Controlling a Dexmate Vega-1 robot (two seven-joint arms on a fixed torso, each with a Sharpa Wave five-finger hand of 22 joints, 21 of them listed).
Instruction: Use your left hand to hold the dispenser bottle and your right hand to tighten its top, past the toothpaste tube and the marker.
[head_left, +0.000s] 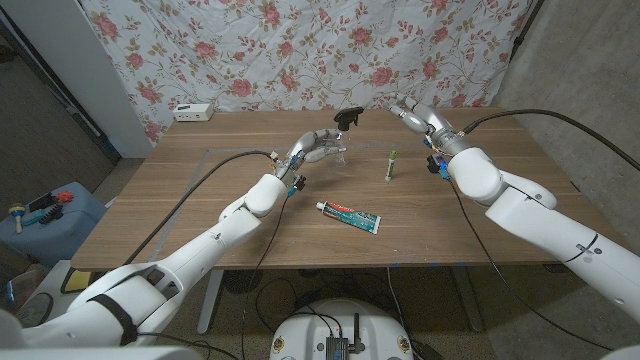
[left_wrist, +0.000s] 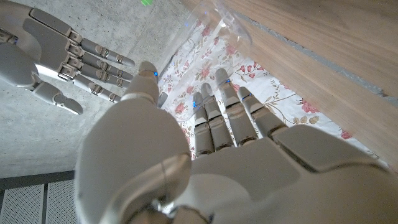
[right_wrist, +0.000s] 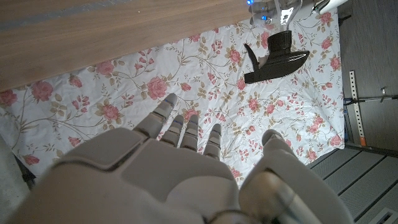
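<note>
A clear dispenser bottle with a black pump top is held up above the table's far middle. My left hand wraps its fingers round the bottle's body from the left. In the left wrist view the clear bottle shows just past my fingertips. My right hand hovers to the right of the top with fingers spread, not touching it. The right wrist view shows the black top apart from my fingers. A green marker stands and a toothpaste tube lies nearer me.
A white power strip sits at the table's far left edge. A floral cloth hangs behind the table. A blue box with small items stands on the floor at the left.
</note>
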